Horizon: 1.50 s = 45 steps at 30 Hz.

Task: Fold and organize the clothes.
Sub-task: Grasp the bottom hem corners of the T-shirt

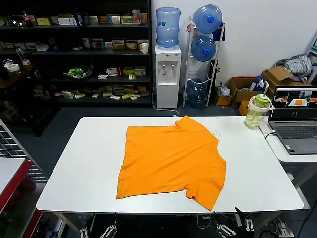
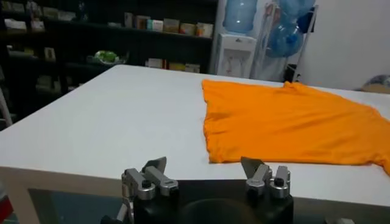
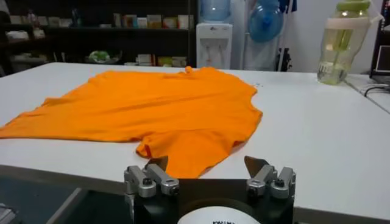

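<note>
The clothes are one bright orange short-sleeved T-shirt [image 1: 171, 158], spread flat in the middle of the white table [image 1: 79, 168], collar toward the right side. One sleeve lies near the table's front right edge. Both my grippers hang below the front edge of the table, apart from the shirt. My left gripper [image 2: 204, 165] stands open and holds nothing, facing the T-shirt's [image 2: 286, 125] near hem corner. My right gripper [image 3: 206, 163] is also open and holds nothing, facing the T-shirt's [image 3: 152, 103] near sleeve. In the head view only small parts of the left gripper [image 1: 110, 230] and right gripper [image 1: 238, 222] show.
A green-lidded water bottle [image 1: 257, 111] stands at the table's far right corner. An open laptop [image 1: 294, 119] sits on a side table to the right. Beyond the table are a water dispenser [image 1: 167, 74] and dark shelves [image 1: 74, 49]. A wire rack [image 1: 10, 148] is at the left.
</note>
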Each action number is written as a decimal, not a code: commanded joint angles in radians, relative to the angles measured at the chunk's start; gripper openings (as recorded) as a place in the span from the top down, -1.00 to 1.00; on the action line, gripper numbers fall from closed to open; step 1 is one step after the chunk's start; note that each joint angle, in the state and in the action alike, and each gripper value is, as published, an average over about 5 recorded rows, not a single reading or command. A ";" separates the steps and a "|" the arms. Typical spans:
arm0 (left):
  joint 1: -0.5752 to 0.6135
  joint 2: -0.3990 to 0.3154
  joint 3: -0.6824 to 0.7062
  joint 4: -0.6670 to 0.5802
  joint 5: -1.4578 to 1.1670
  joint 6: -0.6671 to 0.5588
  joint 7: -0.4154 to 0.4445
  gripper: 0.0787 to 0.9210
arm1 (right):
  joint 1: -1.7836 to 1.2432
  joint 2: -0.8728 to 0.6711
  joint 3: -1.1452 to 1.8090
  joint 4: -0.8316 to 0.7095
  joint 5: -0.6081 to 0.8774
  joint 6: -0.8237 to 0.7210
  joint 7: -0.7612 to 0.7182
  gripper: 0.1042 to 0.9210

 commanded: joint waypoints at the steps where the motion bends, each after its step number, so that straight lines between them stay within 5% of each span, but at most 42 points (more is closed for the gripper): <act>1: -0.004 0.001 0.002 0.000 0.000 0.000 -0.001 -0.77 | 0.032 0.001 -0.011 -0.001 0.000 -0.012 0.020 -0.76; 17: -0.337 0.000 0.090 0.181 -0.125 0.169 -0.034 -0.77 | 0.374 0.018 -0.152 -0.203 0.039 -0.204 0.157 -0.76; 33: -0.398 0.076 0.120 0.252 -0.060 0.187 -0.025 -0.77 | 0.399 0.034 -0.179 -0.252 0.027 -0.217 0.167 -0.75; 39: -0.402 0.076 0.134 0.256 -0.050 0.190 -0.039 -0.75 | 0.391 0.036 -0.183 -0.253 0.021 -0.227 0.164 -0.46; 45: -0.405 0.072 0.146 0.265 -0.047 0.197 -0.050 -0.46 | 0.381 0.035 -0.183 -0.250 0.017 -0.226 0.158 -0.04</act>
